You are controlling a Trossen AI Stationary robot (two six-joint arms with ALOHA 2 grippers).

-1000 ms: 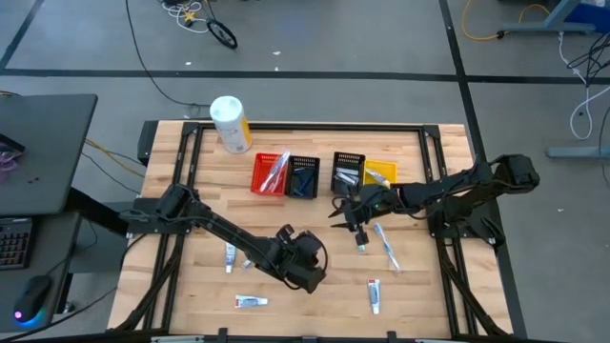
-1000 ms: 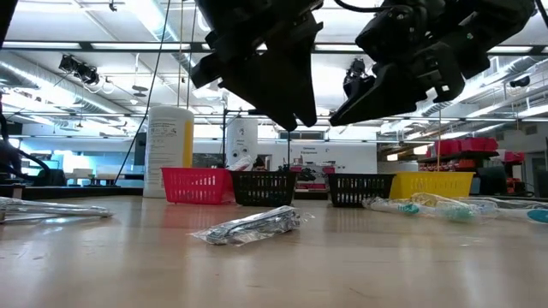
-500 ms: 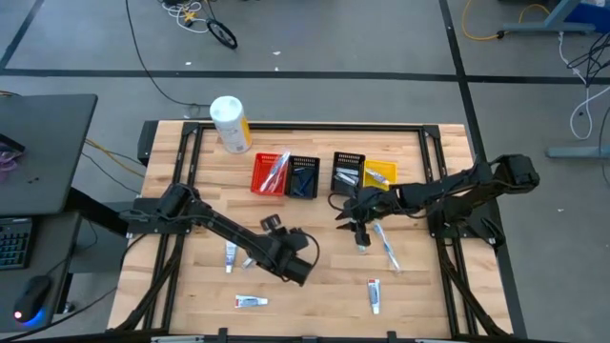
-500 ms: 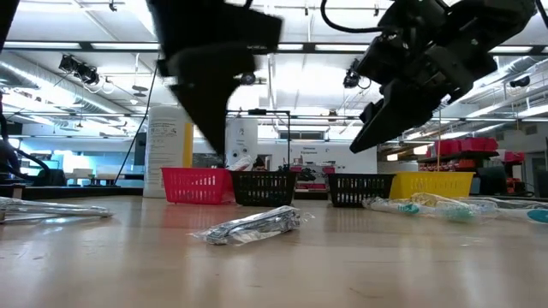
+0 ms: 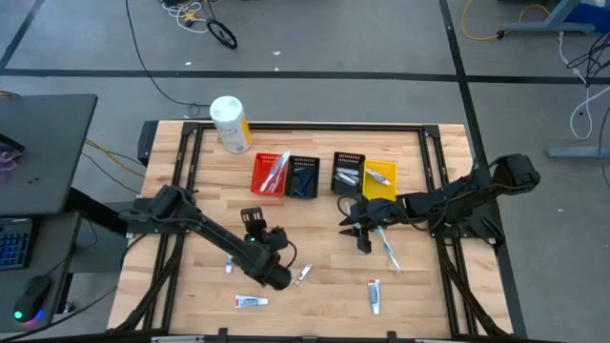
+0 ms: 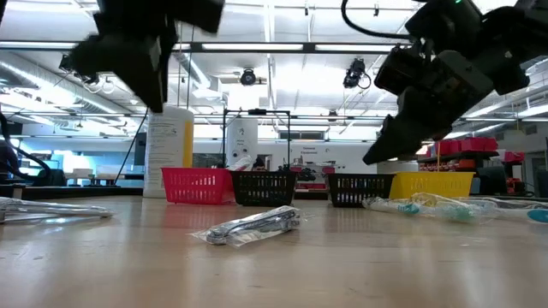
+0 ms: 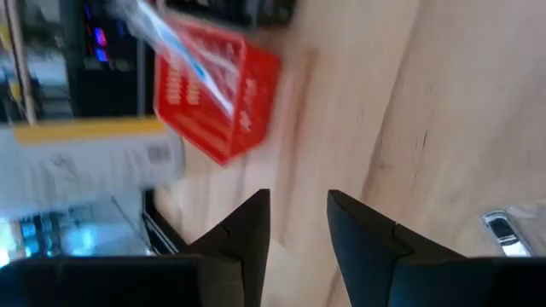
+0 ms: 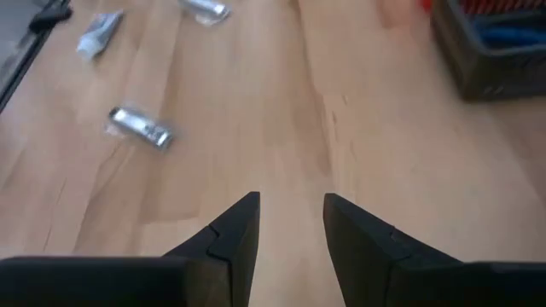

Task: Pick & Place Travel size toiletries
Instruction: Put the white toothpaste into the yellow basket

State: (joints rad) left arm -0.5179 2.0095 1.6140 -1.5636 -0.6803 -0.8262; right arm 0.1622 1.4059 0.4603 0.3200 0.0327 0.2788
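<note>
Small toiletries lie flat on the wooden table: a silver wrapped packet, white tubes, and toothbrushes. My left gripper hangs open above the table's left-middle. It points toward the far edge at the red bin and holds nothing. My right gripper is open and empty. It hovers low over bare wood just left of the toothbrushes and near the black bin.
Four small slotted bins stand in a row toward the far side: red, black, black, and yellow. Some hold items. A white-and-yellow cylinder stands at the far left. Bare wood lies between the two grippers.
My left gripper has swung from the table's middle toward the left and risen, turning until it points at the far edge. This uncovers the silver packet in the high view. My right gripper has dropped lower and drawn slightly toward the right and near edge.
</note>
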